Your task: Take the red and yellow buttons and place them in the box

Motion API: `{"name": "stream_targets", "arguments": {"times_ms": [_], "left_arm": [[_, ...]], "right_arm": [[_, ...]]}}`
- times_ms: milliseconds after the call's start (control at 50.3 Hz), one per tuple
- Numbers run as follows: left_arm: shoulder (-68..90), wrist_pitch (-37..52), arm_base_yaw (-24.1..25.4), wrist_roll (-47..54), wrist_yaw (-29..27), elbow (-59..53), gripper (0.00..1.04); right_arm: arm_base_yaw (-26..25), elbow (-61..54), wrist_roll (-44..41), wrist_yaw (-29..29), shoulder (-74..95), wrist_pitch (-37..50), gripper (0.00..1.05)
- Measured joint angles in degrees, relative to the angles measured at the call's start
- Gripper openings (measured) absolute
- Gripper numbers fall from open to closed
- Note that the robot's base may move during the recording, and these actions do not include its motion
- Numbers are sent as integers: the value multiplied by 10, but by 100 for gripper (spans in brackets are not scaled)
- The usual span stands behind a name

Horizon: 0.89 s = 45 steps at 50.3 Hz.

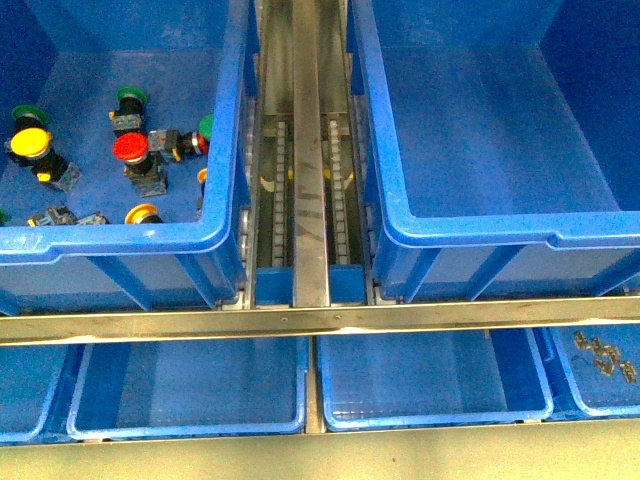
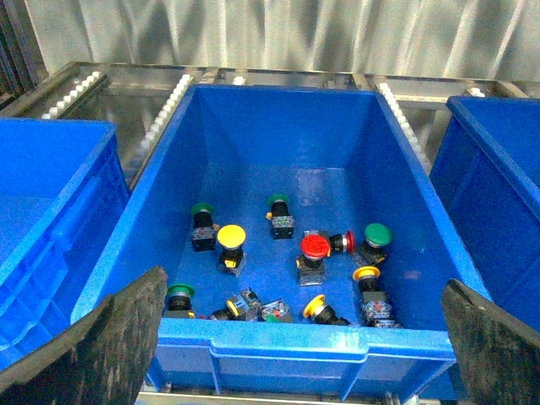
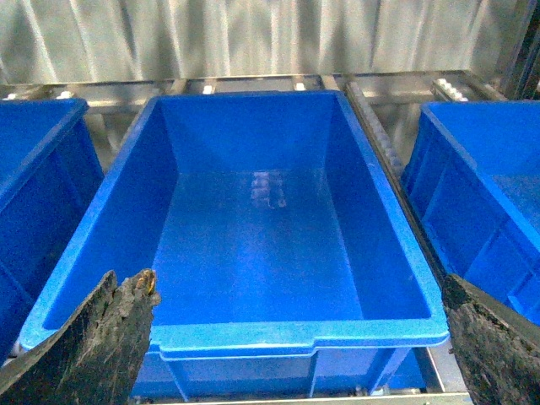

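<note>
Metal rail [image 1: 309, 150] between button-filled bin [image 1: 120, 243] and box [image 1: 500, 232]

Front view overlooks left bin [image 1: 120, 240] and box [image 1: 480, 232]; wrist views face one each.

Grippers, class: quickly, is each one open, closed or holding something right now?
Left gripper: open, holding nothing.
Right gripper: open, holding nothing.

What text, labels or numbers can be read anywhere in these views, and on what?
None legible.
Any markings on the switches in the left bin are too small and blurred to read.
The right bin shows no print on its walls or rim.
</note>
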Motion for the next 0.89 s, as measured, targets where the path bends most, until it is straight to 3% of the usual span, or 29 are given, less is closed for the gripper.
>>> {"name": "stream_targets", "arguments": {"times_ms": [894], "left_arm": [[0, 0, 0, 0, 0, 0, 97]], "right_arm": [[0, 0, 0, 0, 0, 0, 99]]}}
